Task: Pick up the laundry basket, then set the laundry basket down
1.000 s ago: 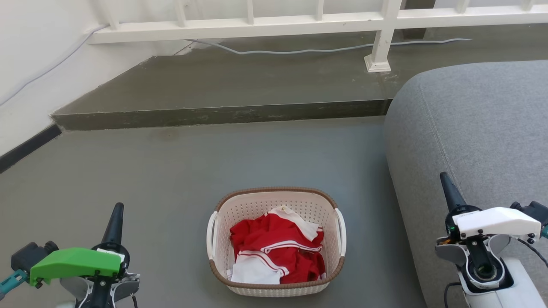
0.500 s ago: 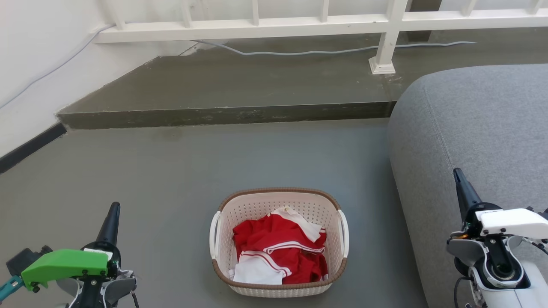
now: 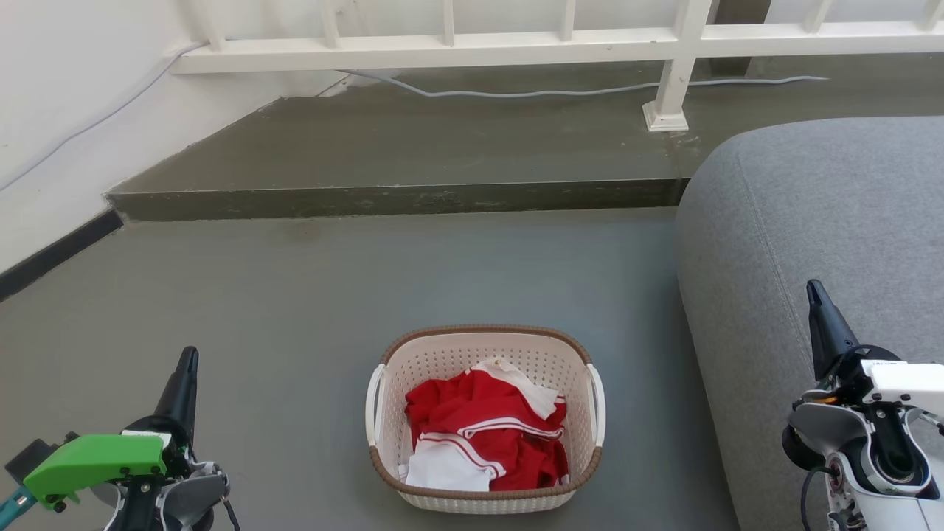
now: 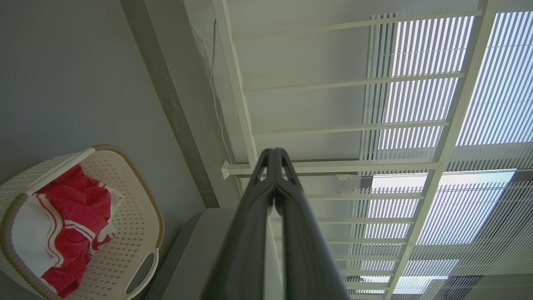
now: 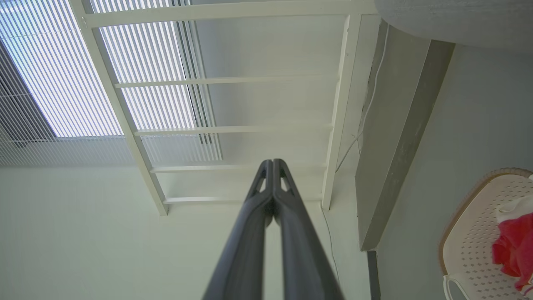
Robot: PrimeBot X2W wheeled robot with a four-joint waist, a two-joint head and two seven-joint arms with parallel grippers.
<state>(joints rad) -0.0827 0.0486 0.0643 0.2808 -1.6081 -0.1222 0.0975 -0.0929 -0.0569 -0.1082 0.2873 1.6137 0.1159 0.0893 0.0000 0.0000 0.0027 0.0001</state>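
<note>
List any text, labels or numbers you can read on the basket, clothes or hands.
None can be read. The laundry basket shows no label on its visible walls; the red and white clothes show stripes, no print; the left hand and right hand carry no legible marking.

Arms spread wider
Left gripper (image 3: 188, 361) went further left, right gripper (image 3: 815, 295) further right, away from the laundry basket (image 3: 457, 361).

Laundry basket (image 3: 442, 361) btm hidden under clothes (image 3: 487, 435), sofa (image 3: 811, 206) cut off rt edge
</note>
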